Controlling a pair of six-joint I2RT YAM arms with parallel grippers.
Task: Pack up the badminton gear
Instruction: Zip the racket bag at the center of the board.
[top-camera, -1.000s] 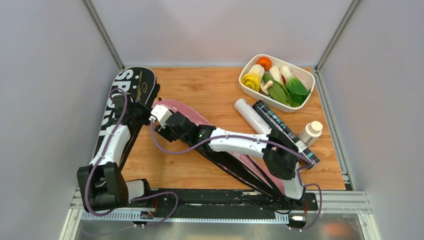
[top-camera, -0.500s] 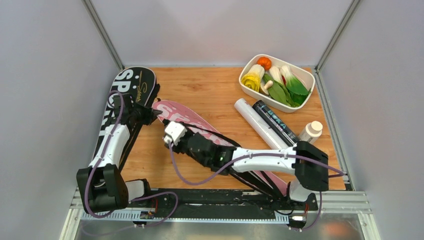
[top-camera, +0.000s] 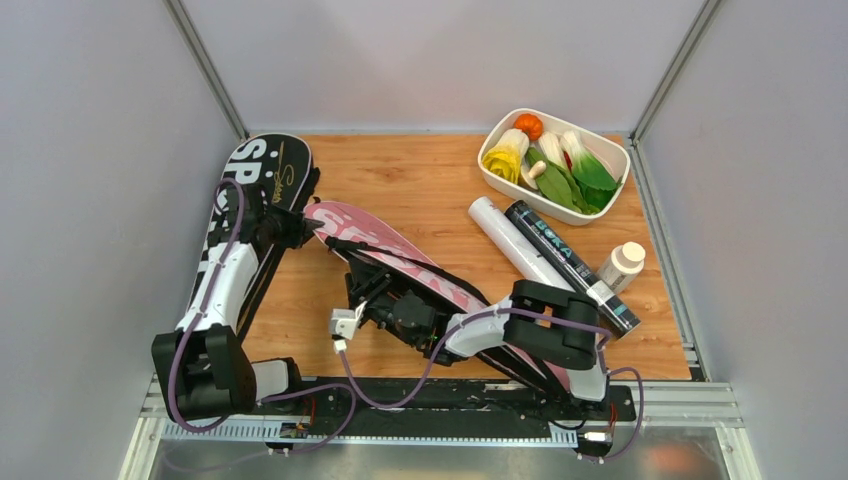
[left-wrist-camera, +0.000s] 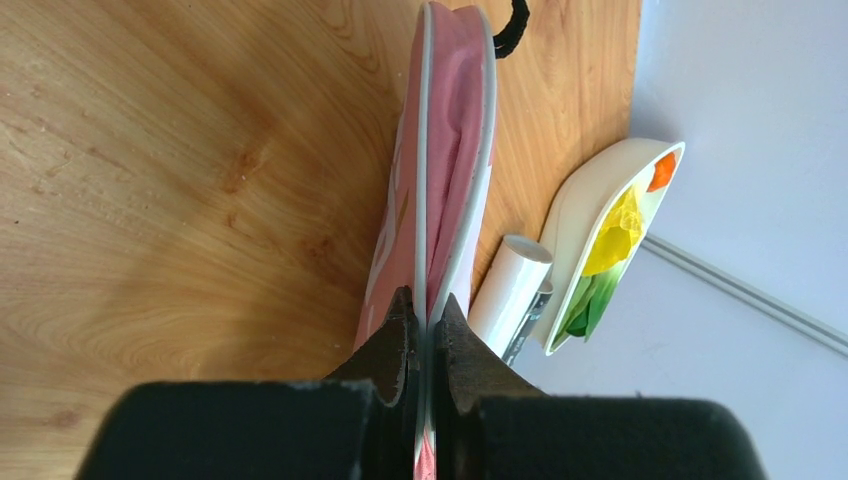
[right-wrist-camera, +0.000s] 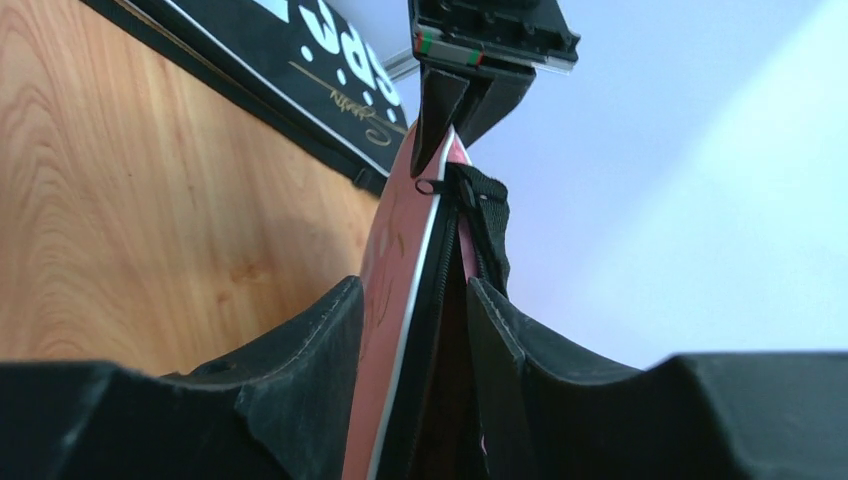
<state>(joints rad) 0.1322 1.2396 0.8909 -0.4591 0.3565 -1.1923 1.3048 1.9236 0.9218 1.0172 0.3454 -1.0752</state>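
Top view: your long pink racket-shaped fabric cover lies diagonally mid-table, black "SPORT" cover far left, black "BOKA" tube right.
Left wrist: left gripper is clamped on the pink cover's grey piped edge.
Right wrist: right gripper straddles its zipper edge; contact unclear.

White block letters "SP" show on the black racket cover at the far left of the table in the top view, with a thin gold script signature beside them that is too small to read. The right wrist view shows the same cover with only partial letters. The black tube carries teal lettering, apparently "BOKA".
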